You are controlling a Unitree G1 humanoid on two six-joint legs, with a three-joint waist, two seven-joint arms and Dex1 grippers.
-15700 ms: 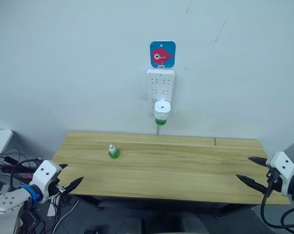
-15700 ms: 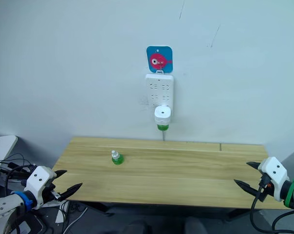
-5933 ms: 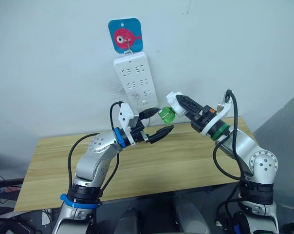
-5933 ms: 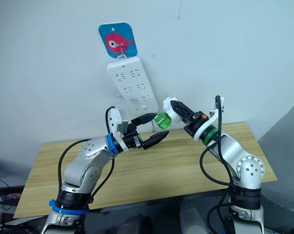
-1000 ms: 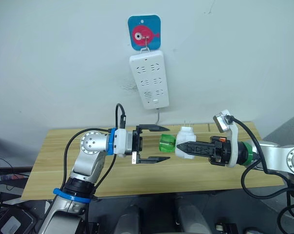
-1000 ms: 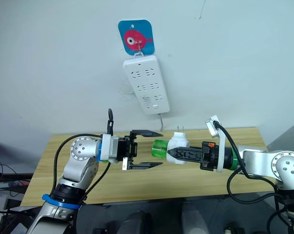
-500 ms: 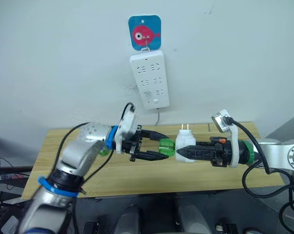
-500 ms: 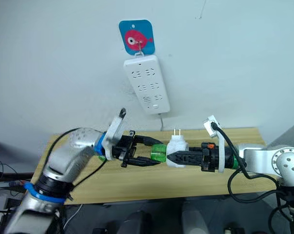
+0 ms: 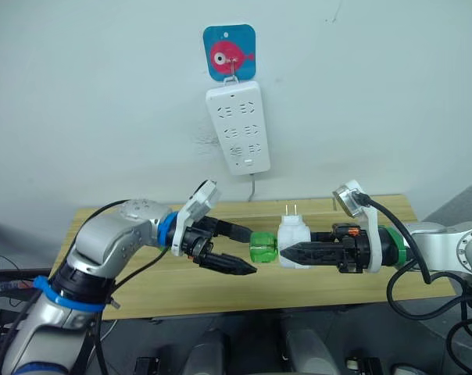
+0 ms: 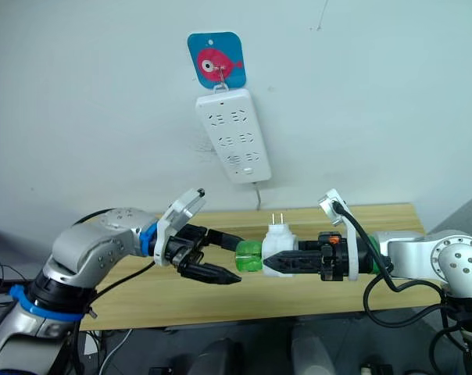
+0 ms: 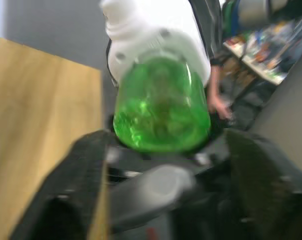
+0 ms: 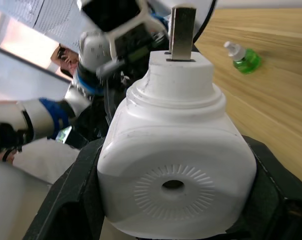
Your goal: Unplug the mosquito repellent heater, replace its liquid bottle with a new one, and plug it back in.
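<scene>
The right gripper [image 9: 286, 251], fingers closed on the small white rounded plastic mosquito repellent heater [image 9: 294, 237], holds the unit in the air above the light wooden table [image 9: 330, 209], prongs pointing up. A green translucent liquid bottle [image 9: 262, 246] projects from the heater's socket toward the left gripper [image 9: 248, 250].

The left gripper's two black fingers [image 9: 230, 266] are spread apart, one above and one below the bottle's level, with their tips just beside the bottle's base; from the eye views it cannot be told whether they touch it. In the left wrist view the green bottle [image 11: 161, 105] sits between the dark fingers with the white heater body [image 11: 153, 35] behind it.

Beyond both grippers, on the pale wall, a long white power strip [image 9: 237, 128] hangs from a blue square hook plate with a pink fish [image 9: 229, 52]; its cord drops behind the table. In the right wrist view, past the heater [image 12: 175, 165], a second small green bottle with a white cap [image 12: 243, 58] lies on the tabletop, well apart from the right gripper and clear of the space between the two grippers.
</scene>
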